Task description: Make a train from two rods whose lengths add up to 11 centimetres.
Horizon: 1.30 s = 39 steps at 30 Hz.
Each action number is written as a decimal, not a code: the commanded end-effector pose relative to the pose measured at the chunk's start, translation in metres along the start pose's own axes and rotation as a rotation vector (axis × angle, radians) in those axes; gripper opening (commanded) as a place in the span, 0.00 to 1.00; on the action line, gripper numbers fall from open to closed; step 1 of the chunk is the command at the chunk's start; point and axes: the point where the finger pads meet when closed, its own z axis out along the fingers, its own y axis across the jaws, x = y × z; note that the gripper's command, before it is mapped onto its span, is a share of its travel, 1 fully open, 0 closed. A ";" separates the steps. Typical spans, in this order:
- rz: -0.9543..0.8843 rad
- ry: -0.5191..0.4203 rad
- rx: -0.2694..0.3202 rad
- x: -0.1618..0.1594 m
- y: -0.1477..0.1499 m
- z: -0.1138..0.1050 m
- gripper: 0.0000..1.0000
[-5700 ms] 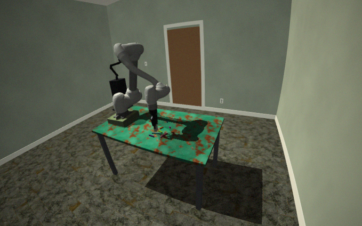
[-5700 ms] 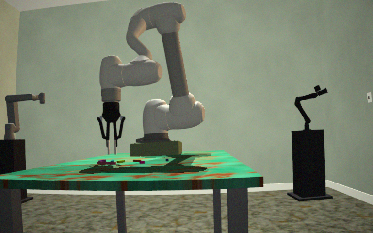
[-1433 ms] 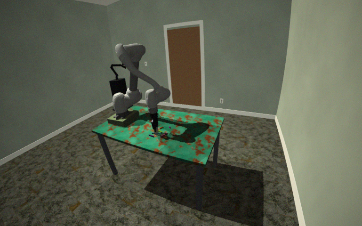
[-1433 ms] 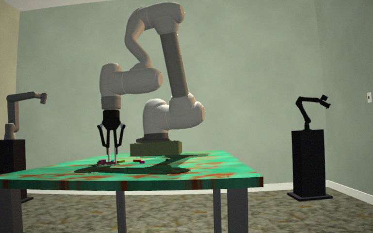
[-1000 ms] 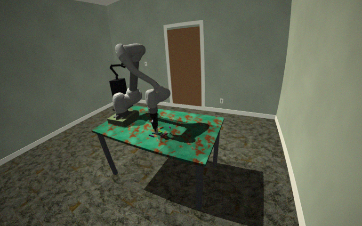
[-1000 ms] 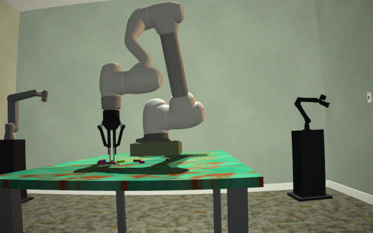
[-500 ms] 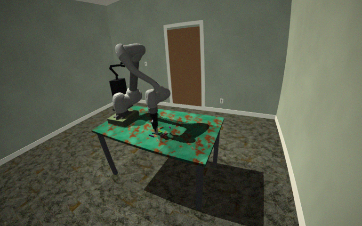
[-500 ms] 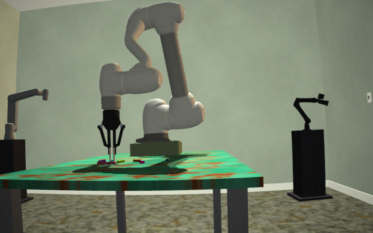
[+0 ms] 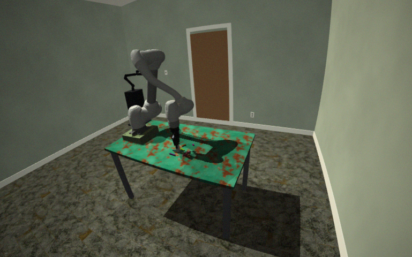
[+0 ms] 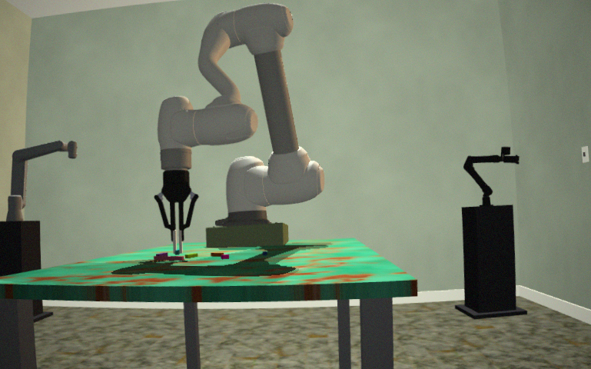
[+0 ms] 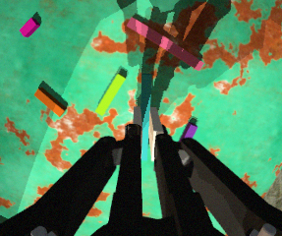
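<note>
My gripper (image 11: pixel 144 118) points straight down at the green table, with its fingertips low over the top (image 10: pixel 177 249). It is shut on a turquoise rod (image 11: pixel 144 151), which shows as a thin bright strip between the fingers. A pink rod (image 11: pixel 163 43) lies just beyond the fingertips. A lime rod (image 11: pixel 111 93) lies to their left. An orange rod (image 11: pixel 50 100) and a short magenta rod (image 11: pixel 30 27) lie further left. A purple rod (image 11: pixel 190 130) pokes out beside the right finger, partly hidden. In the top view the gripper (image 9: pixel 177 146) stands over the rod cluster (image 9: pixel 185 152).
The arm's base block (image 10: pixel 247 234) stands at the back of the table. Two camera stands (image 10: pixel 488 256) (image 10: pixel 14 247) stand on the floor off the table. The arm's shadow lies across the rods.
</note>
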 end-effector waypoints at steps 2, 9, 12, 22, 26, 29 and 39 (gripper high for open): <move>0.000 0.000 0.000 0.000 0.000 -0.029 0.03; 0.000 0.000 0.000 0.000 0.000 -0.067 0.03; 0.000 0.000 0.000 0.000 0.000 -0.083 0.03; 0.000 0.000 0.000 0.000 0.000 -0.090 0.03; -0.001 0.000 0.000 0.000 -0.001 -0.090 0.03; -0.025 0.001 0.000 0.017 -0.028 -0.090 0.03; -0.091 0.001 0.001 0.055 -0.104 -0.091 0.03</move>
